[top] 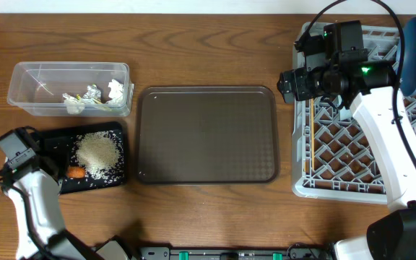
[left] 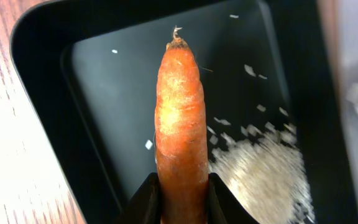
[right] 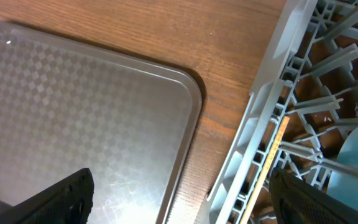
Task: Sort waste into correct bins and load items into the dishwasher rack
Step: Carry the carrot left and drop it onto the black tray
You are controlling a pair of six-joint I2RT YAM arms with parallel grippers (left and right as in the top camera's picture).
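- Carrot [left: 179, 118] is pinched at its thick end between the two fingers of the left gripper [left: 180, 185], which press on it from both sides. Its long axis runs straight out from the jaws, with the thin tip pointing away.
- Black tray [left: 92, 93] lies directly beneath the carrot. From overhead the carrot is by the tray's near edge, just left of the rice scraps [top: 97, 153] heaped in the middle. Whether it touches the tray floor I cannot tell.
- Judging from this, the coming move is a release, and it turns only on straight down: as far as it shows, the carrot's whole length is inside the rim, so no sideways travel seems needed.
- Clear tub [top: 20, 70] stands just on the far side of the tray and holds a crumpled tissue [top: 115, 89].
- Right gripper [right: 182, 183] is spread wide and holds nothing. It hangs over the strip of table between the brown serving tray [right: 73, 106] and the left wall of the dishwasher rack [right: 260, 118], well apart from the carrot, so the left arm is much the nearer.
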